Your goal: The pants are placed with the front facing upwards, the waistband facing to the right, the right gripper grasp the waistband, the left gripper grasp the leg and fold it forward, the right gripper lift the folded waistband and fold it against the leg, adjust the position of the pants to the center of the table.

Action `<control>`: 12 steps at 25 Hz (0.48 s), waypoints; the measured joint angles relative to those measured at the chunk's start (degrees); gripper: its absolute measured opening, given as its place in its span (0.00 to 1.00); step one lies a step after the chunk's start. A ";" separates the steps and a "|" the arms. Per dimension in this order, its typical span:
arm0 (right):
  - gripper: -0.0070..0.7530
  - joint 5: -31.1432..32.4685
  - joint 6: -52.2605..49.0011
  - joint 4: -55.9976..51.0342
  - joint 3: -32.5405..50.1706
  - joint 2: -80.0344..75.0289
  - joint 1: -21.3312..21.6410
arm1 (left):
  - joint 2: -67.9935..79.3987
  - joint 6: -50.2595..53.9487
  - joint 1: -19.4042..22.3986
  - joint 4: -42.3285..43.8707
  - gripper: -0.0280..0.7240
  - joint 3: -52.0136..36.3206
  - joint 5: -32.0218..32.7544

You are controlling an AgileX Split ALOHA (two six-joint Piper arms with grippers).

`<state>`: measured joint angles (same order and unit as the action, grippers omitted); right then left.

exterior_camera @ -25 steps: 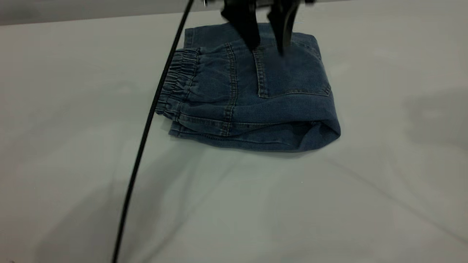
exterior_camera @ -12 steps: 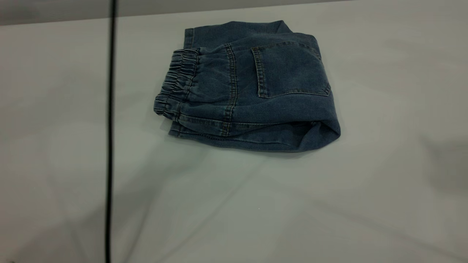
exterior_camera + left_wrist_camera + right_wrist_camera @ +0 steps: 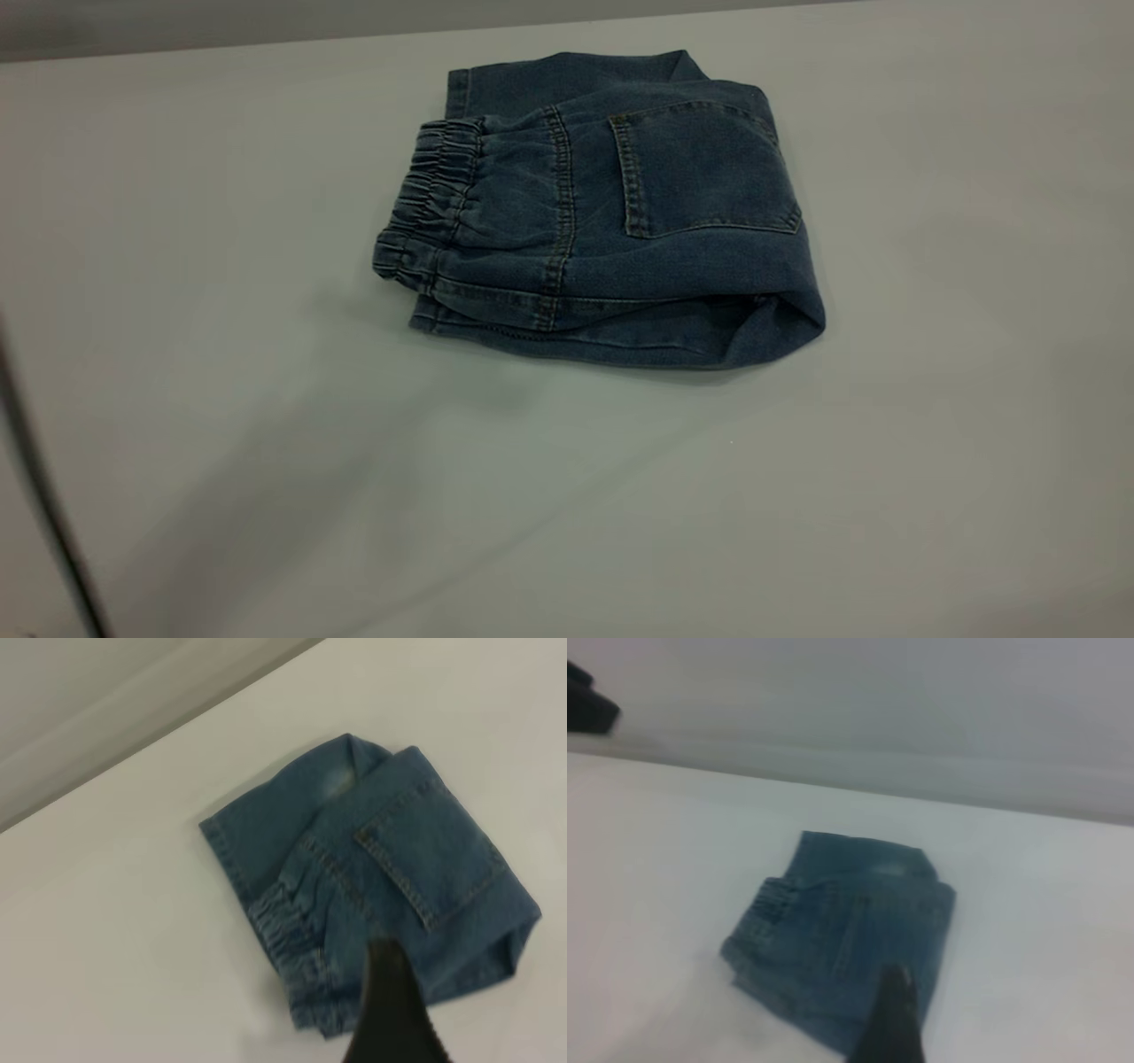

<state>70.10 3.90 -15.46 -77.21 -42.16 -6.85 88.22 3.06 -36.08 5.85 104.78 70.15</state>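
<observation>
The pants (image 3: 620, 213) lie folded into a compact bundle on the white table (image 3: 797, 496), back pocket up. The gathered waistband (image 3: 430, 190) points to the left in the exterior view. Neither gripper shows in that view. In the left wrist view, the black tip of my left gripper (image 3: 390, 1010) hangs above the pants (image 3: 381, 868) near the waistband (image 3: 292, 939), apart from the cloth. My right gripper (image 3: 893, 1019) shows as a black tip in the right wrist view, raised well above the pants (image 3: 842, 939). Nothing is held.
A dark blurred cable (image 3: 53, 532) crosses the lower left corner of the exterior view. The table's far edge (image 3: 266, 40) runs just behind the pants. The black tip of my left gripper hangs in the air at the upper left of the right wrist view.
The gripper that hung over the pants' far edge has left the exterior view. The black cable has swept from the middle to the left edge. The pants lie unmoved.
</observation>
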 joint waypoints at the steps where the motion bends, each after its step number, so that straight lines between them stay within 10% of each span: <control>1: 0.75 -0.05 0.60 -0.57 1.63 2.33 0.00 | -3.18 -0.21 0.00 0.13 0.59 -2.04 0.00; 12: 0.75 -0.01 7.70 -3.53 19.04 24.42 0.00 | -40.97 -6.02 0.00 1.21 0.59 -30.75 0.00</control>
<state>70.08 11.59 -18.99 -58.17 -17.74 -6.85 47.24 -2.96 -36.08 7.06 74.03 70.15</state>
